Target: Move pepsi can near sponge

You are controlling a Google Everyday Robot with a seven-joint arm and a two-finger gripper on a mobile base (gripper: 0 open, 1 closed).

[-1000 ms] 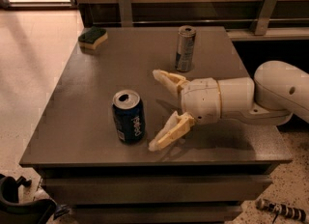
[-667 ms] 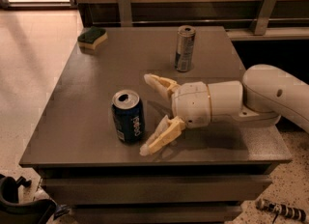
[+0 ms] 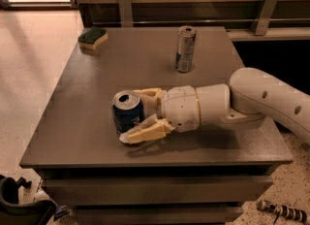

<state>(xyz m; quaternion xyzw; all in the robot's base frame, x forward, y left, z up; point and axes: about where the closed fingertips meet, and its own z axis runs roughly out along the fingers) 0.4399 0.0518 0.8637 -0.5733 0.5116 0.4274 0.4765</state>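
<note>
**Gripper's straddling the pepsi can, grab comes next**

You're looking at the grasp step here, nothing's being carried yet. The gripper (image 3: 133,116) is sitting low over the bench (image 3: 87,98) near the front edge, reaching in from the right side. Its fingers are standing apart, one behind the pepsi can (image 3: 128,115) and one in front of it. The front finger is looking right up against the can's base, but I'm not reading it as clamped.

The can is standing upright, roughly mid-way along the front edge. The sponge (image 3: 93,37) is sitting way off at the far left corner, well apart from it.

You're going to want to squeeze shut, lift a touch, then swing toward that far left corner. The silver can (image 3: 185,48) is standing near the far edge, right of your path, so it probably isn't getting in the way.
</note>
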